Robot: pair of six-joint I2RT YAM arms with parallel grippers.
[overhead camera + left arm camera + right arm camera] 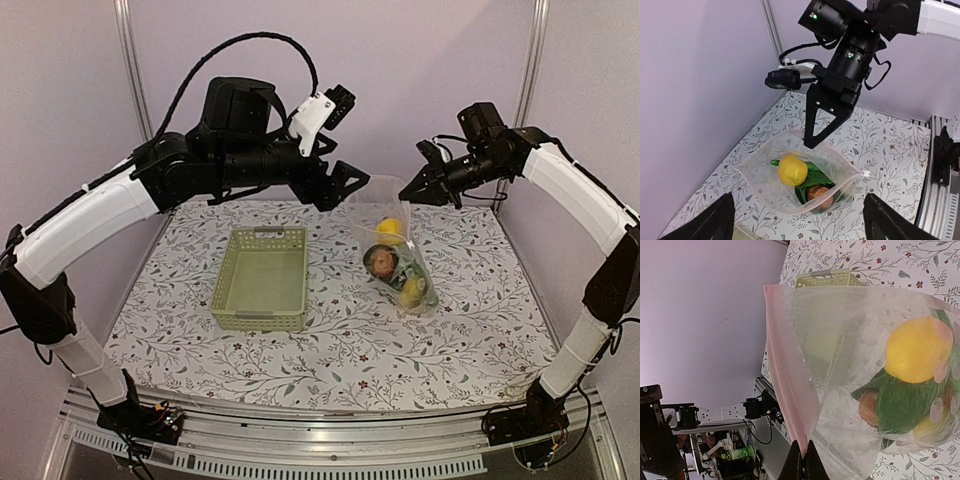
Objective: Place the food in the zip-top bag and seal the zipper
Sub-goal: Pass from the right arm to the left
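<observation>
You've got the desk [330,405] draped in a floral cloth [470,330]. The pale green basket [222,285] sits flat on it, with the zip-top bag's [378,205] lower end resting just to its right.

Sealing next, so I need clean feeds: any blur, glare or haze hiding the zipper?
Top external: even light, sharp, zip-top bag small. Left wrist: crisp, no glare on the open mouth. Right wrist: zipper close and sharp, sideways image; crinkled film hazes the lemon; right gripper pinches the edge.
</observation>
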